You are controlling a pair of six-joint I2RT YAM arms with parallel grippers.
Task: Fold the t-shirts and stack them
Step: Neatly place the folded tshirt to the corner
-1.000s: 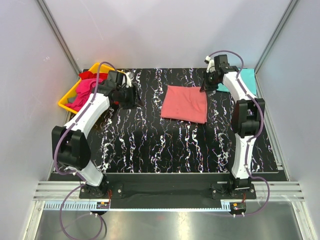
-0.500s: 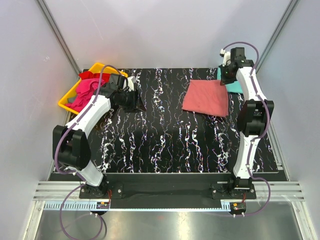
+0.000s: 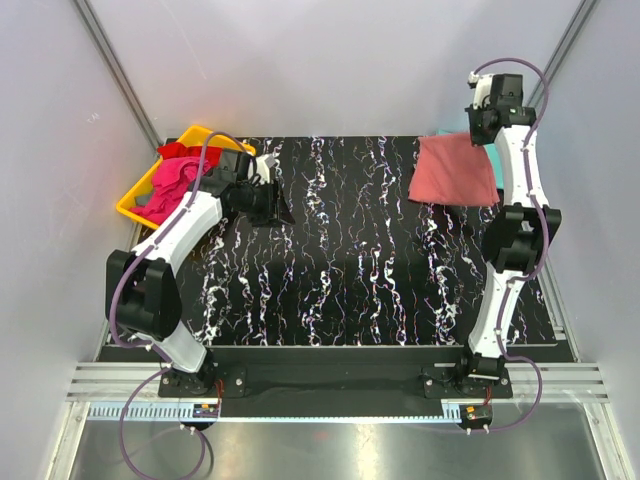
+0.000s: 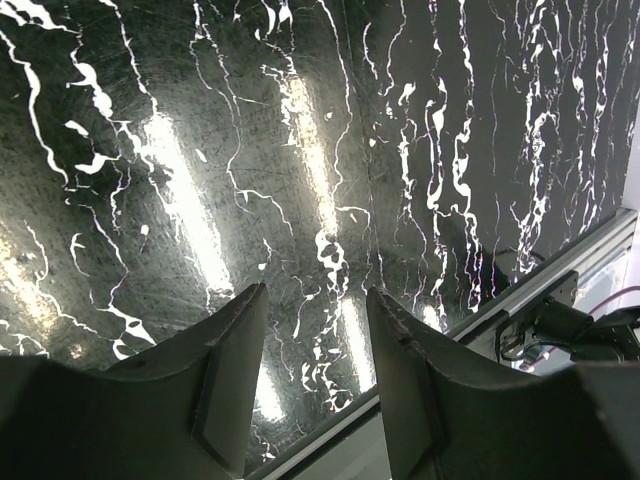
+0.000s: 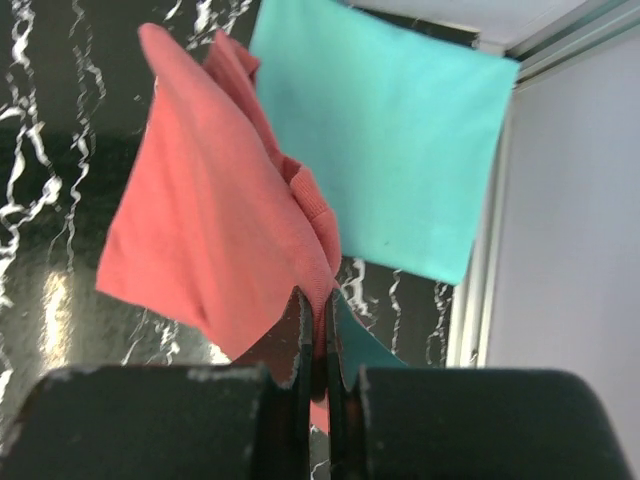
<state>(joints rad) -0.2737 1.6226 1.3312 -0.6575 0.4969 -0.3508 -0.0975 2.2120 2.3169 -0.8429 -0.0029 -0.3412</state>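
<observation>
Right wrist view: the right claw (image 5: 318,310) is clamped on the folded salmon-pink cloth t-shirt (image 5: 210,230), held over the turquoise cloth t-shirt (image 5: 400,140) at the far right corner of the worktop (image 5: 50,120), likely to stack it. The left claw (image 4: 315,292) is apart, empty.

Seen from above: a black marbled table (image 3: 350,260) between pale walls. The right arm reaches to the far right corner, where the right gripper (image 3: 477,134) meets the far edge of a folded salmon-pink t-shirt (image 3: 452,172). At far left sits a yellow tray (image 3: 128,206) — magenta t-shirt (image 3: 168,182) and red t-shirt (image 3: 176,150) heaped inside. The left gripper (image 3: 272,204) hovers beside it.
</observation>
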